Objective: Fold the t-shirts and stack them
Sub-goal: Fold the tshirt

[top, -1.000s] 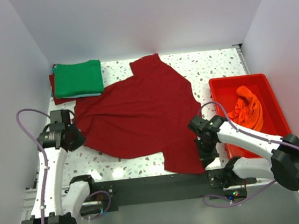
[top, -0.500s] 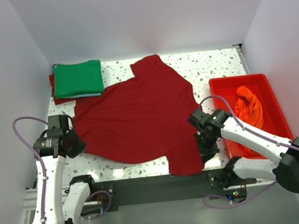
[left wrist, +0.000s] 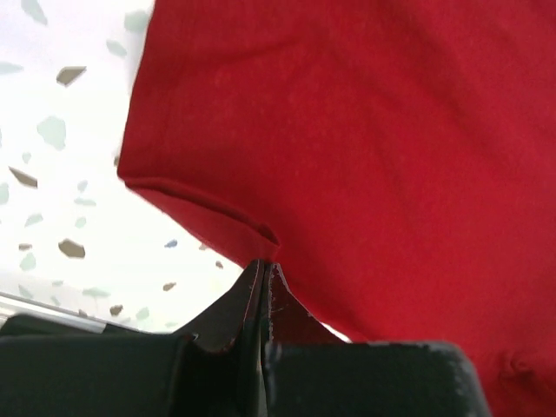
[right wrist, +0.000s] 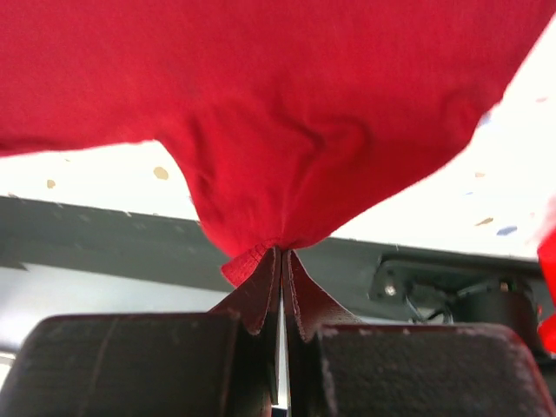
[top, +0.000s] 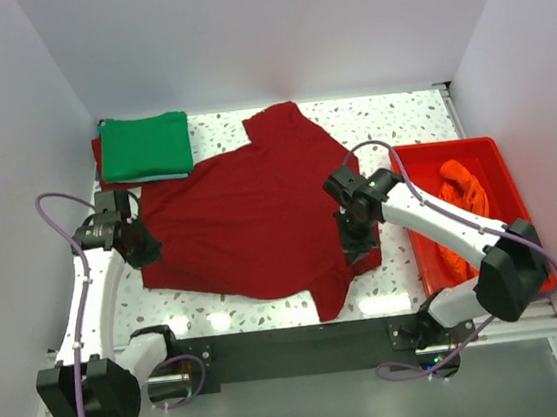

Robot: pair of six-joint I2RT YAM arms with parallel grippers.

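A dark red t-shirt [top: 248, 207] lies spread across the middle of the table. My left gripper [top: 146, 252] is shut on its left edge, seen as a pinched hem fold in the left wrist view [left wrist: 263, 265]. My right gripper [top: 355, 246] is shut on the shirt's right edge and holds it lifted; in the right wrist view [right wrist: 282, 252] the cloth [right wrist: 261, 87] hangs bunched from the closed tips. A folded bright green t-shirt [top: 146, 146] lies at the back left on another folded dark red one [top: 102, 174]. An orange t-shirt [top: 462, 198] lies crumpled in the tub.
A rigid bright red plastic tub [top: 512, 202] stands at the right side of the table. The speckled tabletop [top: 399, 119] shows at the back right. White walls close in the left, back and right. A dark base rail [top: 274, 345] runs along the near edge.
The right gripper has moved away from the near edge toward the back, carrying the shirt's near right corner. The right gripper also went left, so the shirt's near right part now lies pulled in.
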